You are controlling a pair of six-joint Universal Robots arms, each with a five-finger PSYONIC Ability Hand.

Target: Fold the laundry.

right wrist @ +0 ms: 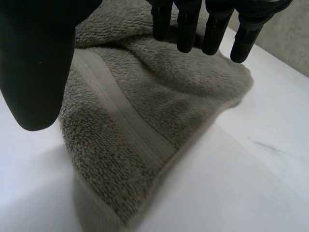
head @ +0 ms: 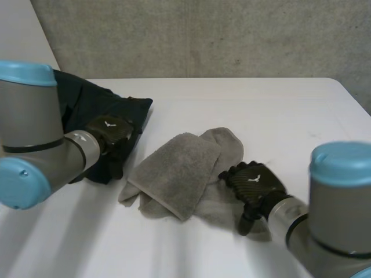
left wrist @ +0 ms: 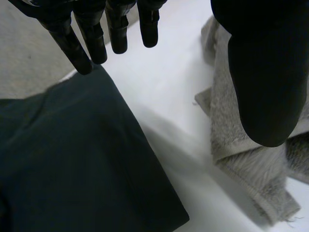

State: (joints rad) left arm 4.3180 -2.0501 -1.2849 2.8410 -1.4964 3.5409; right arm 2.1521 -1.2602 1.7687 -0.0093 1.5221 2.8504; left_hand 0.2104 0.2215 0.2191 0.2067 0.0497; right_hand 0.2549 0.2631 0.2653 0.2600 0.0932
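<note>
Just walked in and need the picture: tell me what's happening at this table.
A two-armed robot is working on laundry on a white table. Its left hand hovers open over a dark garment, with its fingertips near the garment's edge. Its right hand is open over one edge of a grey towel, which lies loosely folded mid-table. Neither hand grips any cloth.

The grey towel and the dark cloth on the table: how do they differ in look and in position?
The grey towel is fluffy with a woven band; the dark cloth is smooth. The grey towel lies folded over by the right robot hand; the dark cloth lies under the left robot hand. Both rest on the white table, neither gripped.
</note>
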